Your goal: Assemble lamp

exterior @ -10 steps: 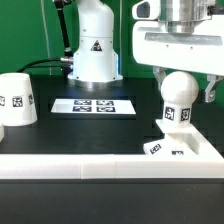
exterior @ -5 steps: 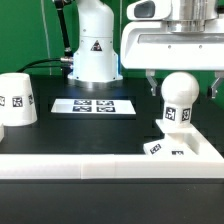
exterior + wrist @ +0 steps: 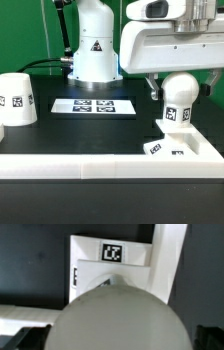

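Hangs at upper right of the exterior frame, over the bulb (image 3: 181, 97), with the gripper (image 3: 180, 90) spread wide: one finger each side of the round head, neither touching. Shows the bulb upright on the square base (image 3: 178, 149) at lower right, tags facing the camera. Shows the shade (image 3: 15, 98) at the left edge, well apart, wide end down; marker board (image 3: 93, 105) flat at centre, between them.

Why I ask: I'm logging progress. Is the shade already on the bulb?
No, the shade stands at the exterior view's left, well apart from the bulb.
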Controlling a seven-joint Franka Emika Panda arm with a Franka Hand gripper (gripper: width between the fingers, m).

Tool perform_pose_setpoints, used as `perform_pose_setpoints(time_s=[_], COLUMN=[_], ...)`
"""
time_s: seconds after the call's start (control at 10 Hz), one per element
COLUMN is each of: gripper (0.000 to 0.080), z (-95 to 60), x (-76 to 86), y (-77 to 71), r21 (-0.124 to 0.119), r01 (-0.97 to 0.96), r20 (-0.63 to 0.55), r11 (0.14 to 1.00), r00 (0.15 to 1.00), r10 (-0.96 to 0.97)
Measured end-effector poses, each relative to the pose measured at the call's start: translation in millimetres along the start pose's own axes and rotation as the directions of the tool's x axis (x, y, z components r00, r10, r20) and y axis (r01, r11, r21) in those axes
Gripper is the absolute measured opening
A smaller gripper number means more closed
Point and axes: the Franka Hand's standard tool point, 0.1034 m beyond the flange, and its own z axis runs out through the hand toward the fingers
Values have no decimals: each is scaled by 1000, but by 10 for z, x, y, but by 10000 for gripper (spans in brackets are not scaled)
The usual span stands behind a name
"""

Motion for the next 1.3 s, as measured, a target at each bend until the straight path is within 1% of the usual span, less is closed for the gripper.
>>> perform_pose_setpoints(time_s=[0.1,0.3,0.4,0.5,0.7,0.8,0.9,1.0,1.1,1.3], gripper=[698,698,698,698,698,698,698,698,698,698], z=[0,-4,-23,-36,-43,-30,-6,16,22,28], x=[0,5,52,76,105,101,92,90,88,80], y=[4,41,86,99,55,32,19,7,21,46], r21=[-1,-12,-38,-60,-90,-94,-92,-91,-87,-79], r01=[45,234,398,516,698,769,827,856,899,937], r20=[0,1,-12,-6,19,39,65,80,96,114], r11=[999,972,917,855,711,632,555,509,430,340], r00=[999,972,917,856,714,637,561,516,437,347], r10=[-45,-234,-399,-517,-699,-770,-825,-853,-894,-931])
